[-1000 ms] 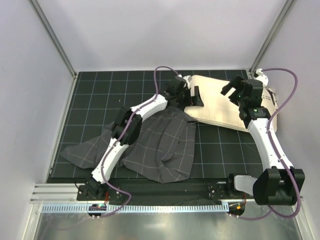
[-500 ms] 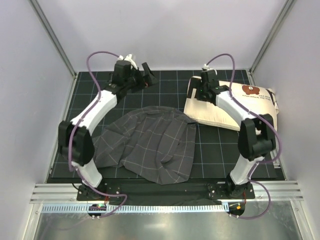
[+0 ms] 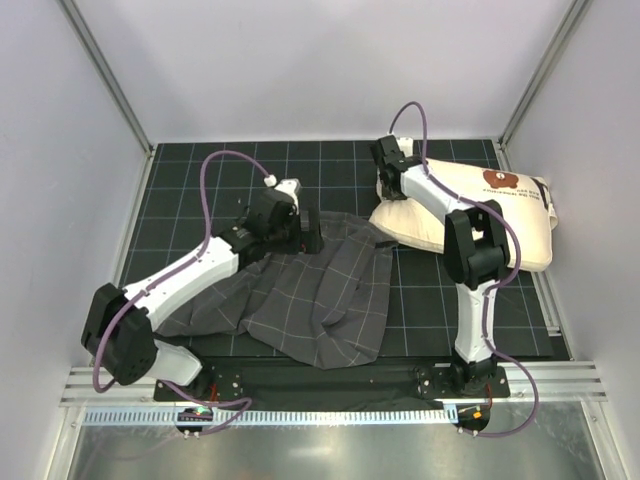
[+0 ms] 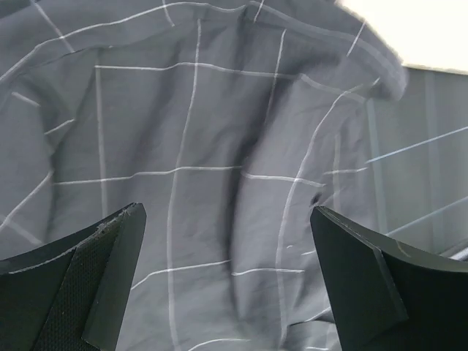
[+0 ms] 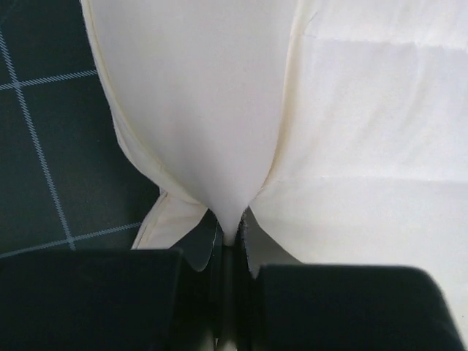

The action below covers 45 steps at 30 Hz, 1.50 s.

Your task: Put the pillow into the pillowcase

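Note:
The cream-white pillow (image 3: 470, 215) lies at the back right of the mat, its brown bear print (image 3: 499, 180) near the far edge. My right gripper (image 3: 388, 195) is at the pillow's left edge, shut on a pinched fold of the pillow (image 5: 219, 110); the fabric funnels down between the closed jaws of the right gripper (image 5: 230, 235). The dark grey checked pillowcase (image 3: 300, 290) lies crumpled in the middle of the mat. My left gripper (image 3: 312, 233) hovers over its back part, open. In the left wrist view the pillowcase (image 4: 205, 168) fills the space between the wide-apart fingers (image 4: 110, 270).
A black gridded mat (image 3: 200, 190) covers the table, with white walls and metal posts (image 3: 105, 75) around it. A pillow corner (image 4: 417, 29) shows just past the pillowcase's edge in the left wrist view. The arms' bases stand on the front rail (image 3: 330, 385).
My right gripper has closed on the pillow's left edge, and the pillow has bunched up there. My left arm has swung from the back left down over the pillowcase, still open.

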### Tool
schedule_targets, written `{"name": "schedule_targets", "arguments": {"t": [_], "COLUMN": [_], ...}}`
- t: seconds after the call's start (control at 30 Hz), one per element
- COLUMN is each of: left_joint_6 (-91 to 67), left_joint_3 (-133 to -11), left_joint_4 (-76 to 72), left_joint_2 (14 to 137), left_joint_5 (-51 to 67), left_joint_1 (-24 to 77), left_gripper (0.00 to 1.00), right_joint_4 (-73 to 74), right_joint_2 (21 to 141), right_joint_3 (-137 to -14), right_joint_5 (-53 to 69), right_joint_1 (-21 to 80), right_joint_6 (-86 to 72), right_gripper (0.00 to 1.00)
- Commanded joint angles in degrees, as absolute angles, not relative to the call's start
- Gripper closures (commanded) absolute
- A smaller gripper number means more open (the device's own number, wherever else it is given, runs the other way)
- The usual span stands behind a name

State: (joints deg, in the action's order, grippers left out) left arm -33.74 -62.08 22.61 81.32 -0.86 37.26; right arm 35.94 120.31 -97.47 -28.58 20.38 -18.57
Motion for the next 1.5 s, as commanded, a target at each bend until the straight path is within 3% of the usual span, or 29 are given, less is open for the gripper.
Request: {"name": "schedule_targets", "arguments": {"t": [0.0, 0.27, 0.5, 0.67, 1.1, 1.13, 1.23, 1.27, 1.3, 1.47], "left_joint_6": [-28.7, -24.9, -27.1, -30.3, -31.8, -31.6, -30.9, -30.5, -30.4, -31.5], "left_joint_3": [-62.6, -63.5, -68.7, -69.6, -68.0, -68.3, -69.7, -70.1, -70.7, -72.3], "left_joint_4": [23.6, 25.3, 36.5, 41.3, 44.0, 43.8, 43.6, 43.9, 43.9, 43.4], "left_joint_2": [79.6, 83.2, 88.1, 88.9, 93.8, 94.4, 97.5, 99.5, 100.4, 102.8], "left_joint_5": [-9.1, -10.3, -11.4, -10.5, -3.7, -3.5, -6.0, -6.8, -7.6, -11.5], "left_joint_1": [42.1, 52.5, 60.3, 63.8, 66.3, 66.3, 66.2, 66.2, 66.2, 66.1], "left_gripper": [0.00, 0.00, 0.05, 0.09, 0.32, 0.35, 0.62, 0.92, 1.00, 1.00], "right_joint_4": [37.1, 37.0, 35.3, 35.4, 37.6, 37.9, 38.6, 38.8, 38.7, 38.0], "right_joint_2": [114.7, 93.1, 79.2, 73.7, 64.9, 64.6, 63.2, 62.1, 61.4, 55.9], "right_joint_3": [-96.2, -88.7, -77.4, -73.8, -69.7, -69.6, -69.4, -68.8, -68.2, -61.8], "right_joint_5": [-26.6, -15.8, -11.1, -9.3, -6.9, -6.8, -4.7, -3.6, -0.9, 6.9], "right_joint_1": [17.8, 9.8, 7.2, 6.3, 5.5, 5.5, 5.6, 5.5, 5.5, 5.5], "right_joint_6": [-19.5, -19.4, -20.2, -20.9, -21.2, -21.2, -21.2, -21.4, -21.4, -21.5], "right_gripper": [0.96, 0.96, 0.96, 0.96, 0.96, 0.96, 0.96, 0.96, 0.96, 0.96]}}
